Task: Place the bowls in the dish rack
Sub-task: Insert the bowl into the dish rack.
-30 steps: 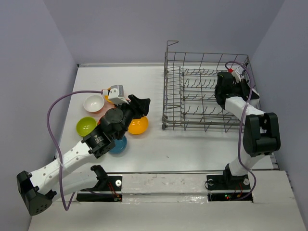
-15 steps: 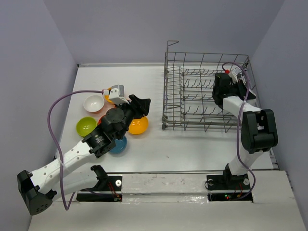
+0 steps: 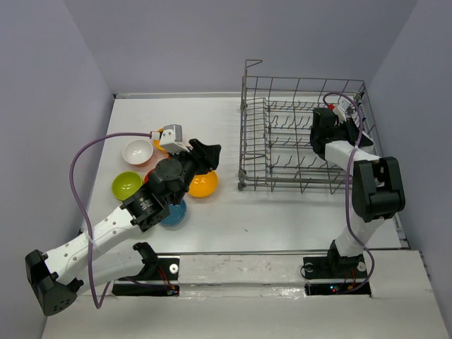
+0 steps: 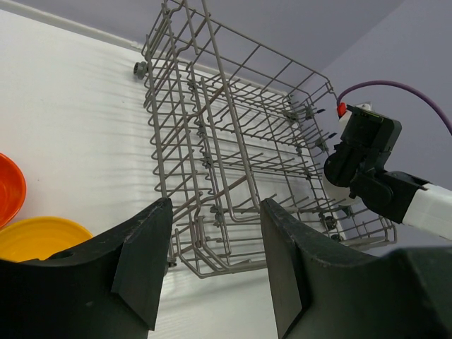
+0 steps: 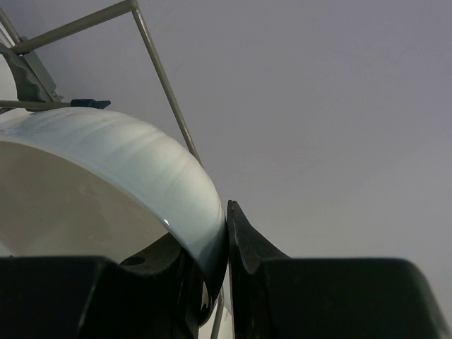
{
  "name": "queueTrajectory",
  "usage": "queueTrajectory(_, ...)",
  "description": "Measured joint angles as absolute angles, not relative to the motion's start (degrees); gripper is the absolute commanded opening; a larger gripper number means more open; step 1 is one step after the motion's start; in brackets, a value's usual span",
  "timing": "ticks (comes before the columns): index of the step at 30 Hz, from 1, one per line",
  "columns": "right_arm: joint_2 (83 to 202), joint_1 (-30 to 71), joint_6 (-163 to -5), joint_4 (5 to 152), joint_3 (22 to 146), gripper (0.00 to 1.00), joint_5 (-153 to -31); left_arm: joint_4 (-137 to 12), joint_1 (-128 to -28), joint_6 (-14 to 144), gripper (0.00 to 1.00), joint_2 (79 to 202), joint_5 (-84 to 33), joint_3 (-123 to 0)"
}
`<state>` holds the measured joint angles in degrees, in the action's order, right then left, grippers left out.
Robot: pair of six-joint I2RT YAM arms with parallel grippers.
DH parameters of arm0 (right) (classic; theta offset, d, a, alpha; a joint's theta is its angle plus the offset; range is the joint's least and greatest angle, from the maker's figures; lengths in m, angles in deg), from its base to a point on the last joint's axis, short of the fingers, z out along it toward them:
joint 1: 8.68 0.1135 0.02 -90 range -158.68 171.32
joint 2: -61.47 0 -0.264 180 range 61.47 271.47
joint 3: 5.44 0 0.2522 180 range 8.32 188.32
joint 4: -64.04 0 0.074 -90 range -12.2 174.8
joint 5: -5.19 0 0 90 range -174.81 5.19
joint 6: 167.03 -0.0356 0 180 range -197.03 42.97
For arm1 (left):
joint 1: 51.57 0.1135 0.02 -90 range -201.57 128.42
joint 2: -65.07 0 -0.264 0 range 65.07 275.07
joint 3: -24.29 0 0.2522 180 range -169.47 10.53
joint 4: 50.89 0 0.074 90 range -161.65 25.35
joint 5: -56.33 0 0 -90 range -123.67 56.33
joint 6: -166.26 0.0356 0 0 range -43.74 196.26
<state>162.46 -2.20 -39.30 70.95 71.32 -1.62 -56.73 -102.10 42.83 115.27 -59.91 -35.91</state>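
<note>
Loading step: the right fingers (image 5: 245,247) pinch a pale bowl (image 5: 106,183) by its rim, one finger inside and one outside. This grip keeps the bowl on edge, the attitude the tines require.
Held bowl location: inside the dish rack (image 3: 244,145), at its far right end, where the right arm reaches over the wall. The wrist hides the bowl in the top view.
Seating: contact between bowl and tines cannot be determined.
Left fingers (image 4: 141,261): spread wide and empty, above the orange-yellow bowl (image 3: 203,185), probably staged for the next pick.
Bowls not yet loaded: white bowl (image 3: 138,151), lime green bowl (image 3: 127,185), blue bowl (image 3: 173,213) and red-orange bowl (image 4: 7,191), grouped on the surface (image 3: 282,212) left of the rack.
Next move: release the held bowl.
</note>
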Motion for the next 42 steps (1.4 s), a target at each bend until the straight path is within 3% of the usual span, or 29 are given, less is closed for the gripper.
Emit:
queueTrajectory(32, 165.6, -1.9, -39.3, 70.9, 71.3, 0.39, -0.8, -56.7, -102.1, 42.9, 0.63, 115.3, -60.1, -35.9)
queueTrajectory(42, 166.2, -1.9, -39.3, 71.1, 71.3, 0.43, -0.8, -56.7, -102.1, 43.0, 0.63, 115.3, -60.1, -35.8)
